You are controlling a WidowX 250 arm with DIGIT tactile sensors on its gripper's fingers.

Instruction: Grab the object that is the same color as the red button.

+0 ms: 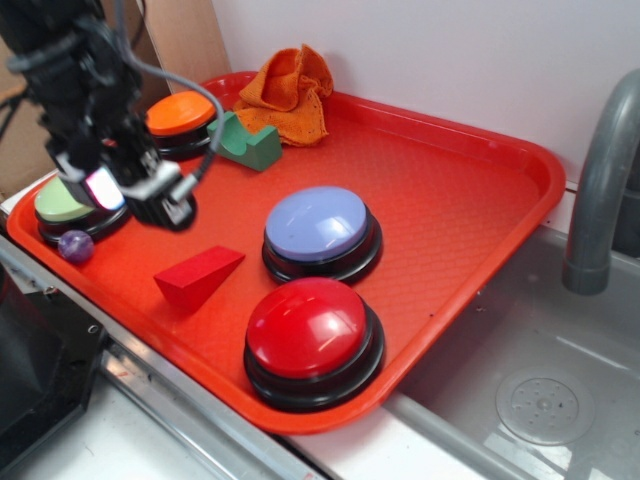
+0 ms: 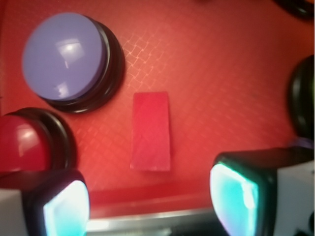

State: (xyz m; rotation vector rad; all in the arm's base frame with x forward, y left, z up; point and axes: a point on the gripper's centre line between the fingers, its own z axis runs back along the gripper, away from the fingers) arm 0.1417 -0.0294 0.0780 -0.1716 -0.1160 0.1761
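The small red wedge block [image 1: 198, 276] lies flat on the red tray [image 1: 450, 190], left of the glossy red button [image 1: 312, 338] on its black base. From the wrist view the wedge [image 2: 151, 131] shows as a red rectangle ahead of the jaws, with the red button [image 2: 22, 147] at the left edge. My gripper [image 1: 140, 190] hovers above the tray's left side, up and left of the wedge, not touching it. Its two pads [image 2: 64, 209] stand wide apart with nothing between them, and the gripper [image 2: 147, 206] is open.
A lavender-blue button [image 1: 320, 232] sits behind the red one. An orange button [image 1: 180, 118], a green notched block [image 1: 246, 140] and an orange cloth [image 1: 288, 92] are at the back. A green button [image 1: 65, 208] and purple ball [image 1: 75, 245] are at the left. A sink [image 1: 545, 380] and faucet [image 1: 600, 180] lie to the right.
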